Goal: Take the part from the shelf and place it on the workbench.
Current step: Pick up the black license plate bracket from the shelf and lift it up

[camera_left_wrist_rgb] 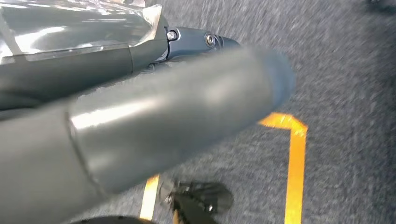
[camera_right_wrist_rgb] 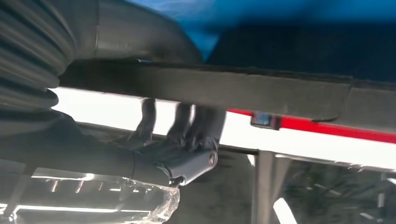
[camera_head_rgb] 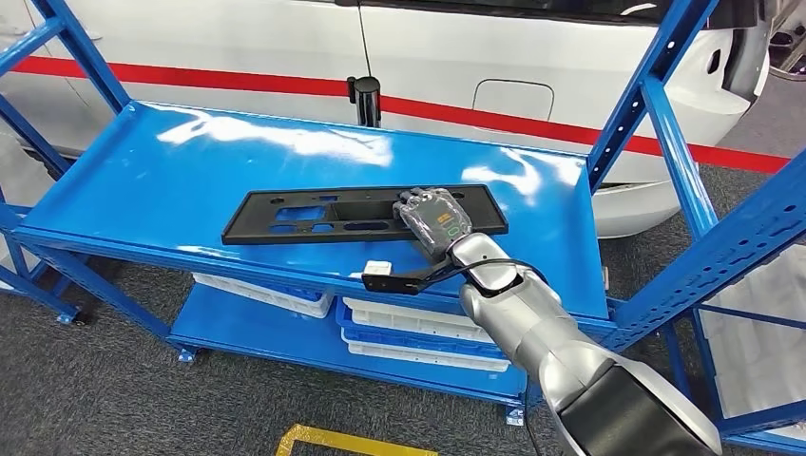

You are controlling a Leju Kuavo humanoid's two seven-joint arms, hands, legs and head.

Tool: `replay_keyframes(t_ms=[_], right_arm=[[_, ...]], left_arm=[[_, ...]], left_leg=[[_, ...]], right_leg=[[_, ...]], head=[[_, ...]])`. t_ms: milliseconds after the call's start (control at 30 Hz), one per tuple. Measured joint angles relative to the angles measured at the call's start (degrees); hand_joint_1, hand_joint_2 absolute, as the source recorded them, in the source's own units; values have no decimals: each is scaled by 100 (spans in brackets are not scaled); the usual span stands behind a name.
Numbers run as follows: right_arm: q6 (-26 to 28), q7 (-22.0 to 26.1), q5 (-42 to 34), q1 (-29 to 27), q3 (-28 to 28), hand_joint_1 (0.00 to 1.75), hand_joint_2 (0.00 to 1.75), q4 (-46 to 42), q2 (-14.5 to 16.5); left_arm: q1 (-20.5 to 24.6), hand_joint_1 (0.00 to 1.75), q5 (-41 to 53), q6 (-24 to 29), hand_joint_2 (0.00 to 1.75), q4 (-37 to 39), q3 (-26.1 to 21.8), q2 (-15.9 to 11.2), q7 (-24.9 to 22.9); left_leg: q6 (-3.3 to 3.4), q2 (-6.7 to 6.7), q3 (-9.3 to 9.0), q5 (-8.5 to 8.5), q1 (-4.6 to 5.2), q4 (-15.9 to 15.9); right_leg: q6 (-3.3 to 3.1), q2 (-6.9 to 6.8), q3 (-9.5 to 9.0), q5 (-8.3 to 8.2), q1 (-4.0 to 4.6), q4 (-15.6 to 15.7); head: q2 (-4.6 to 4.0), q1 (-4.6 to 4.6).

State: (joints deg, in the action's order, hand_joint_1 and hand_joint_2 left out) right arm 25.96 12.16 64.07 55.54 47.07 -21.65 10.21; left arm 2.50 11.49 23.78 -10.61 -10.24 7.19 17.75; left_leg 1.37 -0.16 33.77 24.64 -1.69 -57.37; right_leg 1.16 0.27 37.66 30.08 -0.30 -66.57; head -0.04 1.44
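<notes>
Head view: right robot hand (camera_head_rgb: 434, 217) clamped on long black plate just right of its middle, off-centre, likely to sag or snag shelf (camera_head_rgb: 143, 171) on lift.

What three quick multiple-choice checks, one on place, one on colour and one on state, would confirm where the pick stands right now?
1. Where is the black part?
A. just above the blue shelf's top deck
B. on the floor
C. in a white tray

2. What colour is the shelf?
A. red
B. blue
C. grey

3. How is the right hand?
A. hanging beside the body
B. carrying the part high in the air
C. set on the part right of its middle

Key: 1 A, the part is held just above the top deck; 2 B, deck and posts are blue; 3 C, the hand covers the part right of its middle, with the part just above the deck.
</notes>
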Motion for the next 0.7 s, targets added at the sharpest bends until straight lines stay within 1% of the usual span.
replay_keyframes(t_ms=[33, 67, 100, 133, 167, 233, 400, 533, 700], right_arm=[[-3, 18, -23, -44, -12, 159, 175, 10, -39], [-4, 38, -47, -73, -27, 154, 175, 16, -71], [-1, 54, -61, -72, -44, 151, 175, 18, -88], [30, 61, -71, -68, -69, 150, 175, 20, -101], [63, 84, -89, -59, -115, 148, 175, 20, -132], [126, 139, -128, -26, -206, 150, 175, 21, -202], [121, 178, -137, 5, -258, 150, 175, 19, -285], [108, 182, -125, 5, -274, 150, 175, 19, -303], [223, 218, -203, 4, -335, 150, 175, -5, -316]], left_arm=[[6, 0, -51, 47, 44, -1, -49, 21, 314], [5, 0, -95, 108, 87, -1, -104, 42, 590], [6, 0, -91, 200, 131, 0, -135, 59, 695], [12, 0, -63, 339, 175, 0, -150, 68, 750], [10, 0, -32, 476, 175, 1, -164, 71, 841], [21, 0, 16, 699, 175, 1, -182, 77, 1023], [22, 0, -4, 759, 175, 1, -240, 82, 1191], [24, 0, -84, 674, 175, 1, -303, 81, 1064], [27, 0, -119, 594, 175, 1, -387, 80, 628]], left_leg=[[-31, -29, -101, 95, 16, 13], [-35, -44, -188, 197, 31, 29], [-45, -40, -233, 244, 27, 47], [-64, -32, -255, 269, 17, 77], [-67, -18, -286, 283, 7, 111], [-122, -4, -330, 278, -9, 175], [-152, 0, -341, 271, -19, 195], [-170, 0, -341, 265, -19, 195], [-170, 0, -340, 265, -10, 194]], right_leg=[[-23, -5, 51, -151, 36, 287], [5, -9, -53, -479, 39, 742], [-3, -5, -160, -745, 56, 1021], [-20, 6, -201, -776, 54, 1047], [-24, 19, -227, -816, 37, 1068], [-82, 35, -233, -775, 53, 1060], [-93, 39, -234, -771, 66, 1060], [-94, 39, -234, -772, 67, 1059], [-94, 38, -236, -772, 60, 1059]], head=[[0, -8], [0, -12], [0, -1], [0, 3], [0, 19], [0, 30], [0, 29], [0, 29], [0, 28]])
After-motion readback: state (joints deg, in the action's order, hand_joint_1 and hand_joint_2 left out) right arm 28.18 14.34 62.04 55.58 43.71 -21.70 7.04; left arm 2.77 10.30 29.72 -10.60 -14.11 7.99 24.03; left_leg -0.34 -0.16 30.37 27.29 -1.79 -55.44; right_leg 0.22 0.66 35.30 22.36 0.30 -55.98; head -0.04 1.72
